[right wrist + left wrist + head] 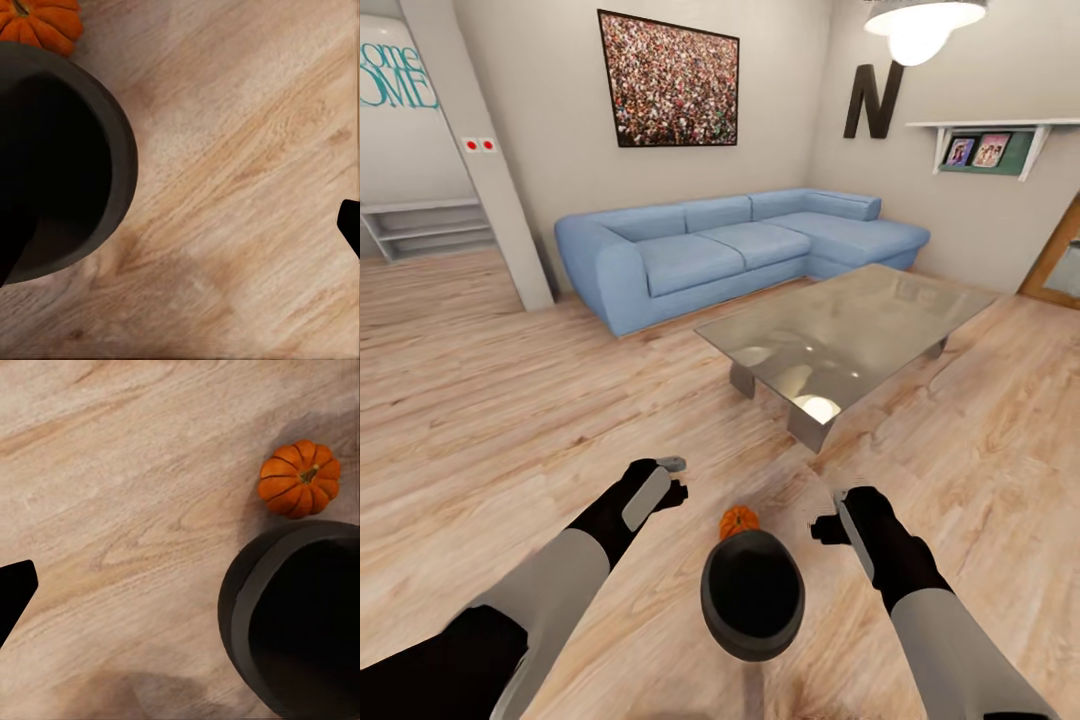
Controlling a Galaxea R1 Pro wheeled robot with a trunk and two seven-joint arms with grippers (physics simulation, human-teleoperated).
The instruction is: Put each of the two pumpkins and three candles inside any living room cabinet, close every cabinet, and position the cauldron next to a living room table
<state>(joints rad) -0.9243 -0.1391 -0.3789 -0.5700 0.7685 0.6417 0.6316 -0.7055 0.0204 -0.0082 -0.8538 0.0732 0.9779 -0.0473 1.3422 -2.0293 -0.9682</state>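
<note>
Cauldron (752, 596) on wood floor (490, 400) between arms, pumpkin (739, 520) just behind, glass coffee table (840, 340) beyond. Left tool (668, 482), right tool (827, 520) flank cauldron, empty; finger spread unclear, probably wide. Lower both evenly, clamp rim opposite sides.

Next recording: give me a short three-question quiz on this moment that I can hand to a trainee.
1. True or false: the cauldron stands on the glass table.
2. What lies on the floor just beyond the cauldron? A) a candle B) a pumpkin C) a cushion
3. Fill in: the left hand and right hand hang on either side of the ____.

Key
1. False: it stands on the floor, short of the table.
2. B, the pumpkin, close beside the cauldron's rim.
3. Cauldron; neither hand holds anything.
</note>
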